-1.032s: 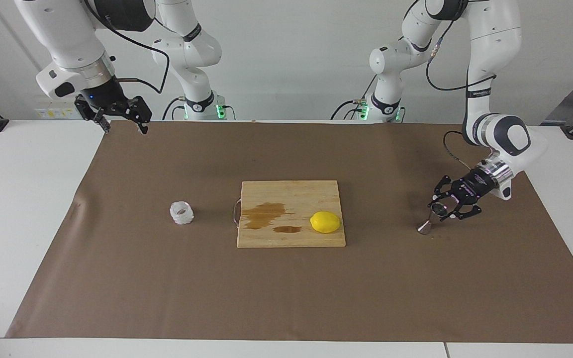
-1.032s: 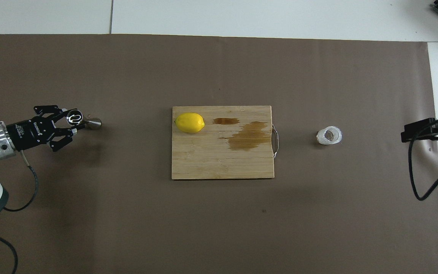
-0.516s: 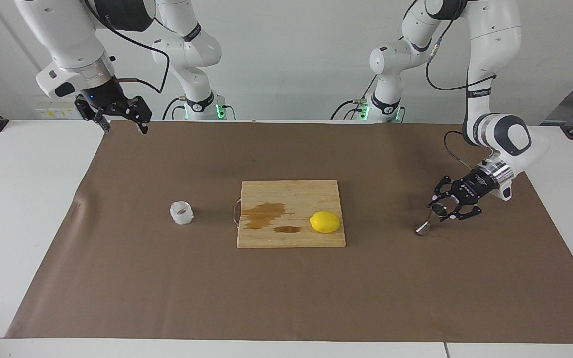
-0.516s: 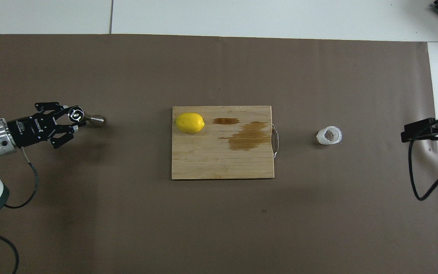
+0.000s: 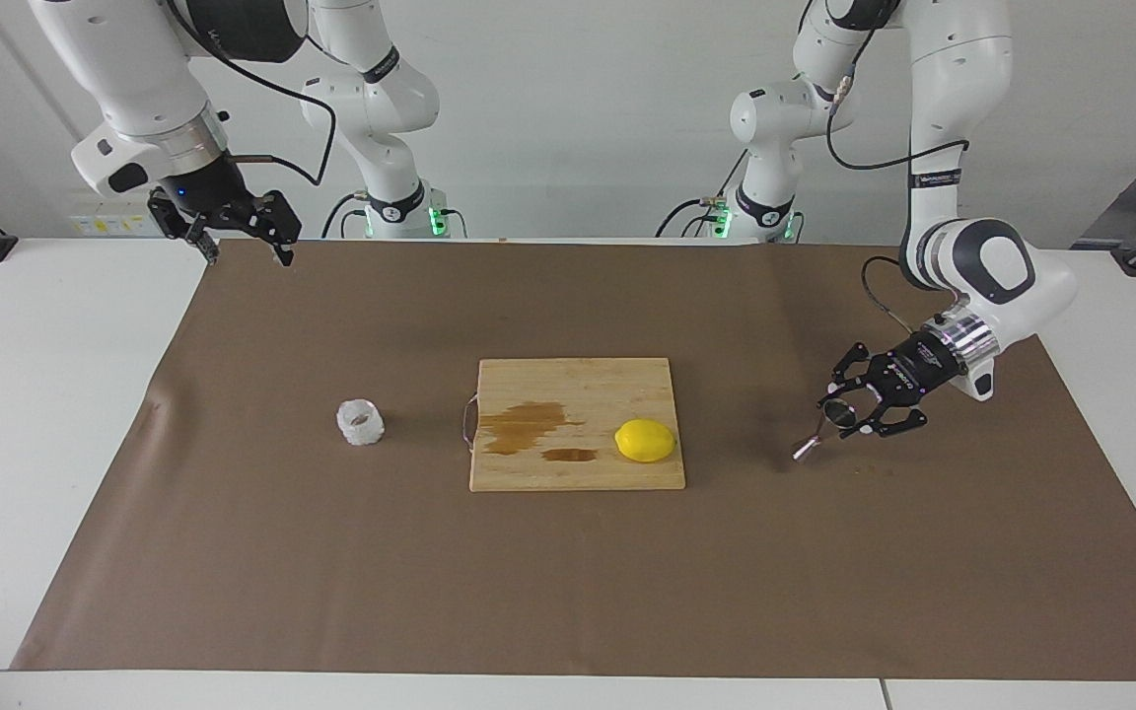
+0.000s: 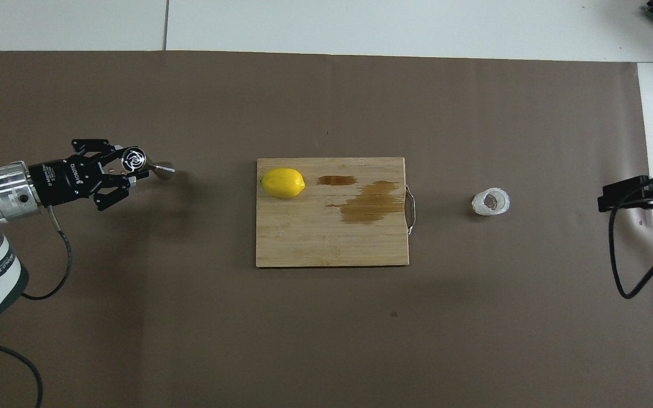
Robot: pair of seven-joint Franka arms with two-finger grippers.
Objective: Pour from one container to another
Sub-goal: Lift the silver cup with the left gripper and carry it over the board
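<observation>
A yellow lemon point(image 5: 645, 440) is lying on a pale wooden board point(image 5: 576, 390) that is showing dark brown stains point(image 5: 527, 425). The bench point(image 5: 55, 414) is showing white around a brown mat point(image 5: 568, 552). Below the black left end effector point(image 5: 849, 411), a shiny steel jigger point(image 5: 808, 448) is glinting. The faceted tumbler point(image 5: 360, 422) is looking whitish.

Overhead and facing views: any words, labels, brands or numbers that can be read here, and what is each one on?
White lettering on the body of the left gripper, which holds the jigger: there, but too small to read.
Small dark print on the left arm in the facing view: too small to read.
Tumbler, cutting board, lemon: no text seen.
</observation>
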